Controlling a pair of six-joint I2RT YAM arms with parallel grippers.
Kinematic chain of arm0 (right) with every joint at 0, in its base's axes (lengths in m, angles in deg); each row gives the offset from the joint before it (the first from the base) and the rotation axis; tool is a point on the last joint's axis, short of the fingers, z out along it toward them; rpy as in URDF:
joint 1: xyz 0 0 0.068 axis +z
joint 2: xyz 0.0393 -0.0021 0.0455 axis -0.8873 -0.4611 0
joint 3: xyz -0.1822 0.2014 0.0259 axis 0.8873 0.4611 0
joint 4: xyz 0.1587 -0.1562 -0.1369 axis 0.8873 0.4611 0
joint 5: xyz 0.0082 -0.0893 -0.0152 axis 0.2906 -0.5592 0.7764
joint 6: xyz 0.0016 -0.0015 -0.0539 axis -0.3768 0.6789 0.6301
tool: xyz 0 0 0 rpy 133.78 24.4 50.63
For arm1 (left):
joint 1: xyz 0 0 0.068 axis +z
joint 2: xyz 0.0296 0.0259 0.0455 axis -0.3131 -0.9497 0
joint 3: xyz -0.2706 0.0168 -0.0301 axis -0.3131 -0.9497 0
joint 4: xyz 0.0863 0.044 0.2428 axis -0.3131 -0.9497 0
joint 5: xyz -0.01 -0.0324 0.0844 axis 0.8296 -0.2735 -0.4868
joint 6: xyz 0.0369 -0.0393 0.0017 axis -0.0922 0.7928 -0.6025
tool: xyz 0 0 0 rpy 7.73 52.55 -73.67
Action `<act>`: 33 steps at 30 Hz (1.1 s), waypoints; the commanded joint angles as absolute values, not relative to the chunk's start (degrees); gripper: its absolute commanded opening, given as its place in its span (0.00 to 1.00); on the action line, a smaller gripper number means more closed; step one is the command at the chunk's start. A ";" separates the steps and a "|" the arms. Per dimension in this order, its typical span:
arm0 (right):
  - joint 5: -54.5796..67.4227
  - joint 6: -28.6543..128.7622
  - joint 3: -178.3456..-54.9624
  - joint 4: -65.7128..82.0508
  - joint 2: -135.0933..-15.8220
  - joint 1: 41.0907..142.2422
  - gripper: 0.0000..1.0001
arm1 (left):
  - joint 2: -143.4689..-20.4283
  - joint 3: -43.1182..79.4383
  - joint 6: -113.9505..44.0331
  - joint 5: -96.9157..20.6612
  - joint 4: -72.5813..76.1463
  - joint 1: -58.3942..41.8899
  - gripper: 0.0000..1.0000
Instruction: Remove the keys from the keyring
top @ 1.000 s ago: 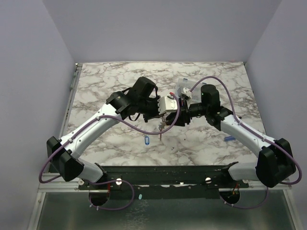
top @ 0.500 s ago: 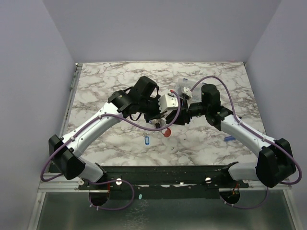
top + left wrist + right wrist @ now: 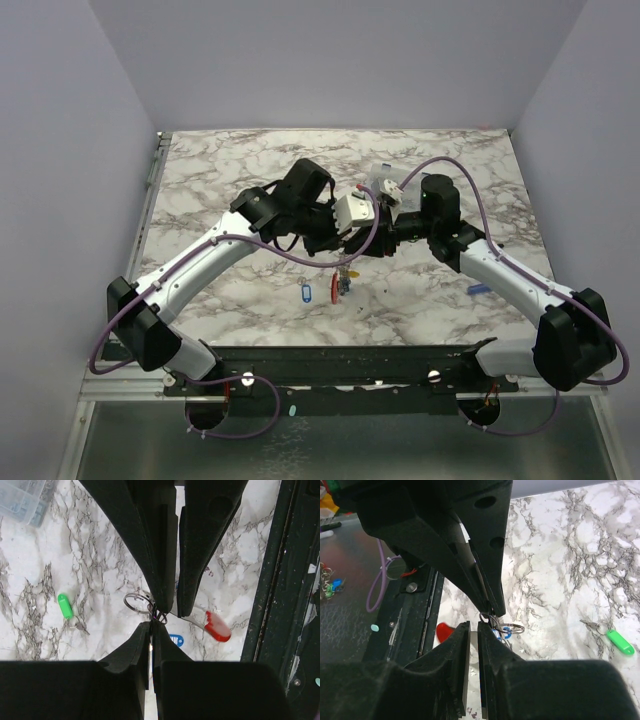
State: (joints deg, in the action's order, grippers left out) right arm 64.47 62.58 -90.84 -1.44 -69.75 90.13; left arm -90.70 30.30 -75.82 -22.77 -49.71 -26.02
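My left gripper point(image 3: 151, 623) is shut on the keyring point(image 3: 159, 616) and holds it above the marble table. A larger silver ring point(image 3: 136, 601) hangs off the bunch. A red-tagged key point(image 3: 217, 627) dangles from it, seen also in the top view as the red tag point(image 3: 333, 291). My right gripper point(image 3: 474, 625) meets the left tip to tip at the keyring point(image 3: 488, 616); its jaws stand a thin gap apart with nothing between them. A green-tagged key point(image 3: 65, 606) and a blue-tagged key point(image 3: 306, 294) lie loose on the table.
A clear plastic compartment box point(image 3: 385, 181) stands behind the grippers. A small blue stick point(image 3: 476, 289) lies at the right beside the right arm. The black rail point(image 3: 350, 365) runs along the near table edge.
The right gripper's jaws have narrowed to a thin gap. The red-tagged key has swung down and left under the grippers. The left gripper stays shut on the keyring.
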 commanded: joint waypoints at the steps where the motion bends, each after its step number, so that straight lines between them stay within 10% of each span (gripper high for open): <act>1: 63.84 65.75 -90.33 -0.37 -70.34 90.40 0.21 | -90.41 33.15 -73.76 -19.70 -46.95 -26.33 0.00; 29: 61.58 64.65 -92.51 4.35 -70.15 90.29 0.21 | -90.83 32.19 -70.87 -19.29 -45.78 -26.11 0.00; 33: 61.56 65.51 -92.37 4.60 -70.33 90.28 0.05 | -90.96 32.21 -70.08 -20.13 -45.25 -26.10 0.00</act>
